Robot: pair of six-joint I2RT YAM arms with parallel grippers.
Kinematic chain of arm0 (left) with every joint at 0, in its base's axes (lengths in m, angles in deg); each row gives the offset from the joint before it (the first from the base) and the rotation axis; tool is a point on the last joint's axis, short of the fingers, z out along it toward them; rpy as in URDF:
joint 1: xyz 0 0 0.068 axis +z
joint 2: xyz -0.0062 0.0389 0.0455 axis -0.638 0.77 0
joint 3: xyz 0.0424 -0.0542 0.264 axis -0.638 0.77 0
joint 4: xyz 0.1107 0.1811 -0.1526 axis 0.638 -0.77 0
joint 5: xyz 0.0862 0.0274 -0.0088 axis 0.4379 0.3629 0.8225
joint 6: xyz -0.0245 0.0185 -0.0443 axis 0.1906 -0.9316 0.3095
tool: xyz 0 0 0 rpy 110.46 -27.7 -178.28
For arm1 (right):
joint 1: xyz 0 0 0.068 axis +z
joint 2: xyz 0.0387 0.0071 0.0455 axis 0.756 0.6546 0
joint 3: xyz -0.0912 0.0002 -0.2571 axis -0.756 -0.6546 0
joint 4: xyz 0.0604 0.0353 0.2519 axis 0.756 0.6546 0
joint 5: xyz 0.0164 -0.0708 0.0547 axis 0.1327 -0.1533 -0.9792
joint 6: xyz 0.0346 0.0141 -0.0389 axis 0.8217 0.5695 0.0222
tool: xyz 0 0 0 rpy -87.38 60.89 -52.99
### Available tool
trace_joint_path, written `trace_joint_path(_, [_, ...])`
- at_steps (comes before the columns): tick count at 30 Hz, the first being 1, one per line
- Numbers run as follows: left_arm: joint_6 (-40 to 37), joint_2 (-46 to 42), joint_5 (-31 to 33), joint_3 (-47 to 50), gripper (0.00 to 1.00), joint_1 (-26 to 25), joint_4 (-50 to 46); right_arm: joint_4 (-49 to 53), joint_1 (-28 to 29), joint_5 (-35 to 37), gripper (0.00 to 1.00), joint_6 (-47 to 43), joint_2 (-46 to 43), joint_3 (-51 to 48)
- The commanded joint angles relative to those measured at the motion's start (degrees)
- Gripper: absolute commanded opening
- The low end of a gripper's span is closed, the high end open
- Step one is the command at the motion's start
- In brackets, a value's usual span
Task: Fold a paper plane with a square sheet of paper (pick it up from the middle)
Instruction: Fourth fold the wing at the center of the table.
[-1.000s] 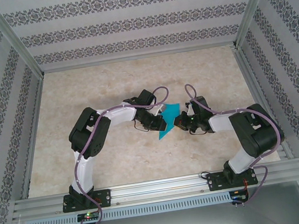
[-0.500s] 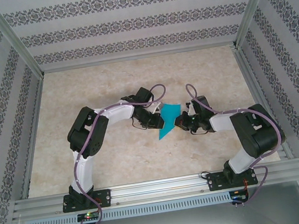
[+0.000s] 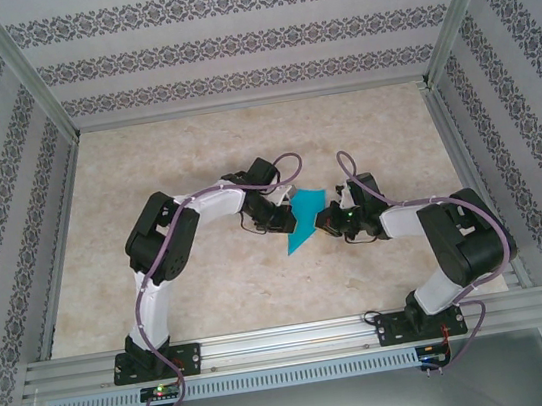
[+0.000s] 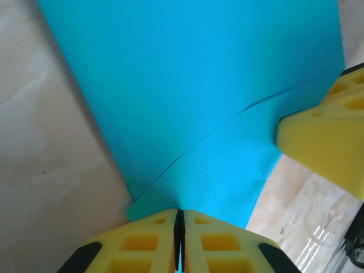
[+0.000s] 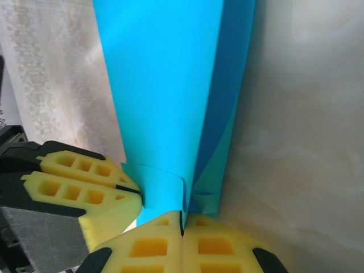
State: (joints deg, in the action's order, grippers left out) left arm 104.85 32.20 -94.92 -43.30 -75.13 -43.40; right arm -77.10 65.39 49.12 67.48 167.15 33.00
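Observation:
The teal-blue sheet of paper (image 3: 305, 222) is folded into a narrow pointed shape with creases, its tip toward the near side, held just above the table's middle. My left gripper (image 3: 290, 217) is shut on its left edge. In the left wrist view the yellow pads (image 4: 142, 239) pinch the paper (image 4: 199, 91) at a crease. My right gripper (image 3: 323, 222) is shut on the opposite edge. In the right wrist view its pads (image 5: 222, 244) clamp layered folds of the paper (image 5: 165, 85). Each wrist view also catches the other gripper's yellow fingers (image 4: 327, 136) (image 5: 85, 182) close by.
The marble-patterned tabletop (image 3: 174, 156) lies bare around the arms. Patterned walls (image 3: 247, 35) and aluminium posts (image 3: 26, 76) enclose the back and sides. A metal rail (image 3: 291, 342) runs along the near edge, carrying both arm bases.
The left wrist has shifted slightly and its jaws have closed a little tighter on the paper. The right arm and the paper have barely moved.

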Motion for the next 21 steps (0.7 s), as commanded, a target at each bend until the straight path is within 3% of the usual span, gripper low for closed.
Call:
trace_joint_path(1, [-1.9, 1.7, 1.9, -0.6, 0.13, 0.4, -2.5, -2.8, 0.3, -1.9, 0.06, 1.7, -0.7, 0.8])
trace_joint_path(8, [-1.8, 2.2, 1.5, 0.1, 0.12, 0.4, -1.3, -3.6, 2.1, -1.8, 0.15, 3.1, -0.7, 1.2])
trace_joint_path(13, [-1.6, 2.2, 1.1, 0.9, 0.12, 0.4, -0.6, -4.9, 3.5, -1.4, 0.16, 4.4, -0.8, 1.0])
trace_joint_path(21, [-1.6, 1.8, 0.7, 2.0, 0.12, 0.4, 0.1, -5.9, 3.1, -0.4, 0.04, 5.3, 0.0, 1.9])
